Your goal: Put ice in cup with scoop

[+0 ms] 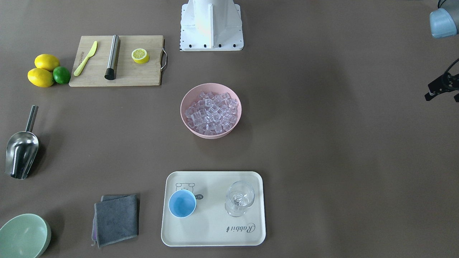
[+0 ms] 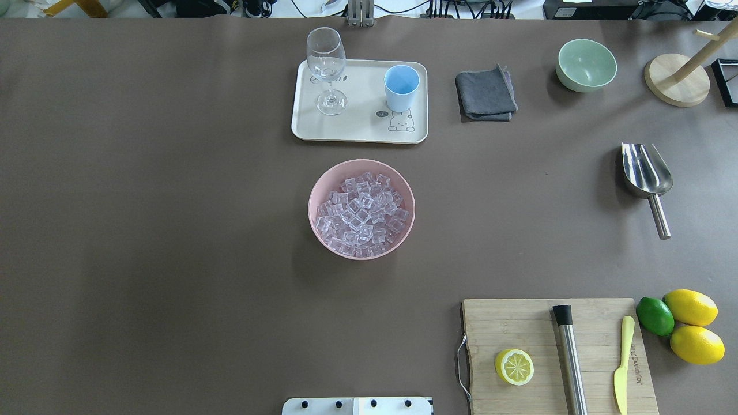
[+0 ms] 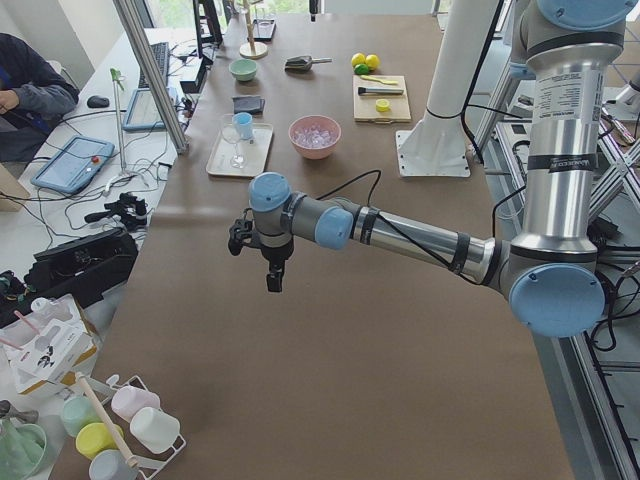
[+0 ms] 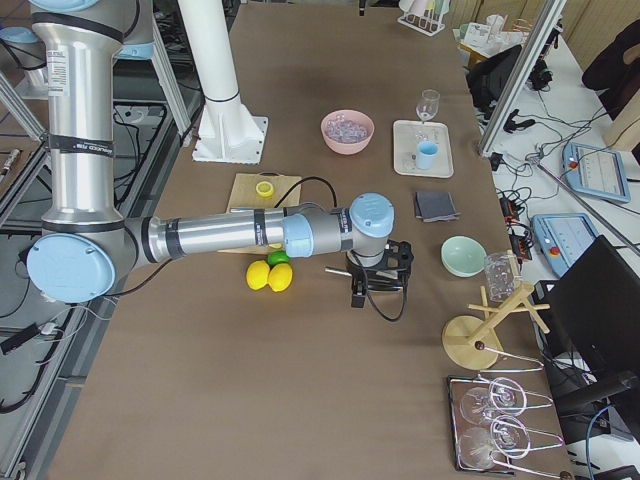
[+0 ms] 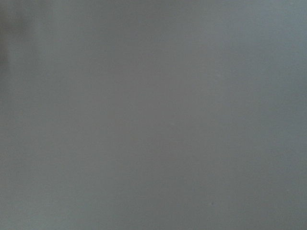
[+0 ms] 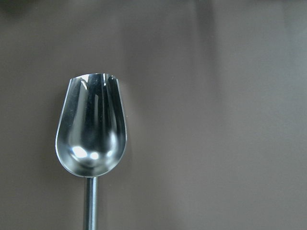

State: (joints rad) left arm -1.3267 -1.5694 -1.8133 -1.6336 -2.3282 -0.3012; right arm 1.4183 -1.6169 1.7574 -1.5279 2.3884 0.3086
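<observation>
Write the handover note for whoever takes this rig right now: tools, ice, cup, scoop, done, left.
Left tool: over bare table, open.
Right tool: its camera looks down on the scoop; open.
Ice: all in the pink bowl. Cup: empty, upright on the tray. Scoop: lying on the table, robot's right side, not grasped.
Done: nothing. Left: grasp scoop, load ice, tip it into cup.

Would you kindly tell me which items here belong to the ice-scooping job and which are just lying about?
Job: scoop, ice, pink bowl, cup.
Lying about: wine glass, grey cloth, green bowl, cutting board, steel cylinder, yellow knife, lemons, lime.
</observation>
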